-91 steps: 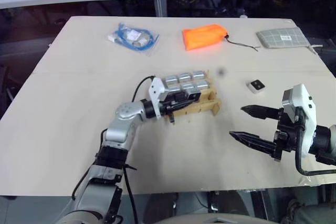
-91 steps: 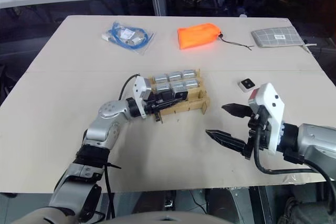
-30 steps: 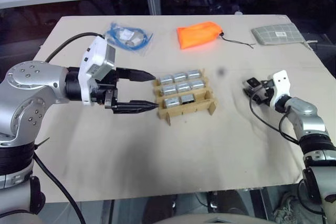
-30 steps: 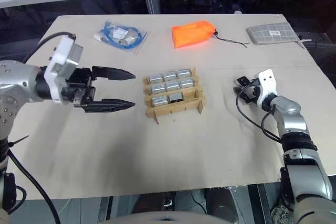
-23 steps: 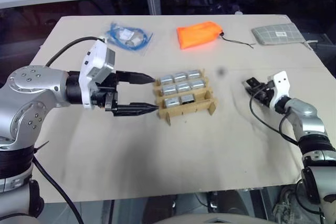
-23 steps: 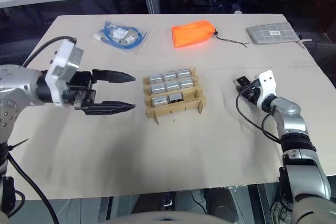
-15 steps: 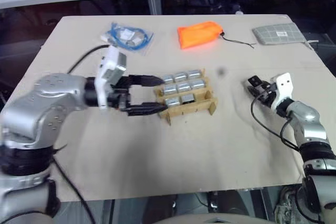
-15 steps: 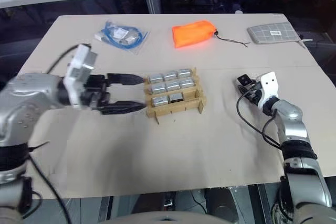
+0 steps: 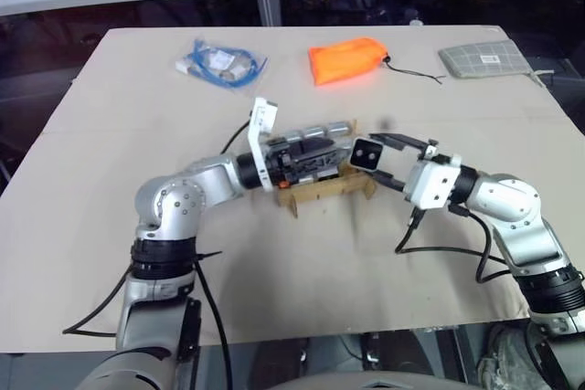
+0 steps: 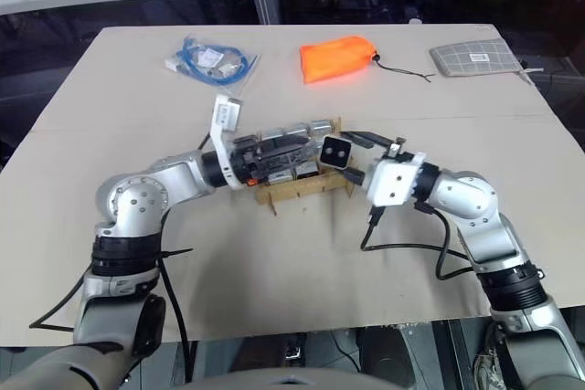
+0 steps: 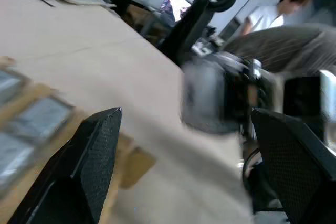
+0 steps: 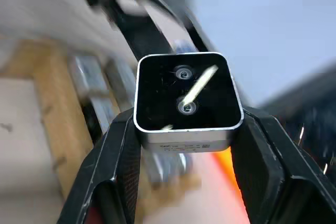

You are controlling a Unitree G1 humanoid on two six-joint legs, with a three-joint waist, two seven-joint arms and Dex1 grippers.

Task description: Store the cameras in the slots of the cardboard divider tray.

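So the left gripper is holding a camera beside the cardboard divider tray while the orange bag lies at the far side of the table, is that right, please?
Not quite: the right gripper holds the camera, as the right wrist view shows, its black face clamped between the fingers. The left gripper stands open over the cardboard divider tray. The orange bag does lie at the far side of the table.

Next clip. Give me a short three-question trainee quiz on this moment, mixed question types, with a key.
1. True or false: the right gripper is empty.
2. What lies farthest toward the table's back right: (a) the orange bag, (b) the grey checked pouch, (c) the blue cable bundle?
3. Over what does the left gripper reach?

Key: 1 false, it holds a camera. 2 b. 3 the cardboard divider tray.
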